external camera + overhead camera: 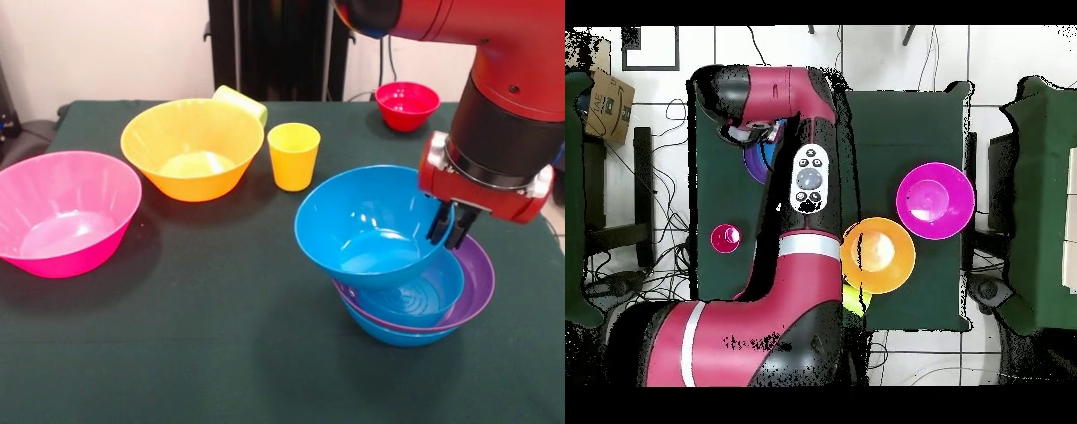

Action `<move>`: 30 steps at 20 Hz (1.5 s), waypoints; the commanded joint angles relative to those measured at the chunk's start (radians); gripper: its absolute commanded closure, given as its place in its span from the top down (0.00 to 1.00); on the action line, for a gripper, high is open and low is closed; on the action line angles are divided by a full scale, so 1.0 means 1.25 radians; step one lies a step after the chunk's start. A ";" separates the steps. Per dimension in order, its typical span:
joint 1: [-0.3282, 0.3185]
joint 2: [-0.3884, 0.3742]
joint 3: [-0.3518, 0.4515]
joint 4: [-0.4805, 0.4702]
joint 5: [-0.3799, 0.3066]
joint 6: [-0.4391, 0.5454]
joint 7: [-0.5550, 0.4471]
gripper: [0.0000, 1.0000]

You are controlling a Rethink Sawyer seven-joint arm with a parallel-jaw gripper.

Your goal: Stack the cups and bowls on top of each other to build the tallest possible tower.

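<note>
Front view: we see the end effector [451,231] pinching the right rim of a tilted blue bowl [371,231], which rests on the tower [415,300] of purple and blue bowls at the counter's [177,336] near right.

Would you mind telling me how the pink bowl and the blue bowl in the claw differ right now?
The pink bowl sits flat on the table, while the blue bowl is tilted, resting on a stack of bowls. The pink bowl stands alone and untouched; the blue bowl's rim is pinched by the claw. The pink bowl looks about as wide as the blue one. Both are glossy, round, empty and open side up.
</note>
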 commanded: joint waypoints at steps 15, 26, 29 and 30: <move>0.041 0.045 -0.001 -0.050 0.037 -0.013 0.179 0.00; 0.068 0.066 -0.032 -0.078 0.059 -0.002 0.212 0.00; 0.069 0.069 -0.035 -0.080 0.060 -0.004 0.210 0.00; 0.069 0.068 -0.036 -0.078 0.060 -0.006 0.209 0.00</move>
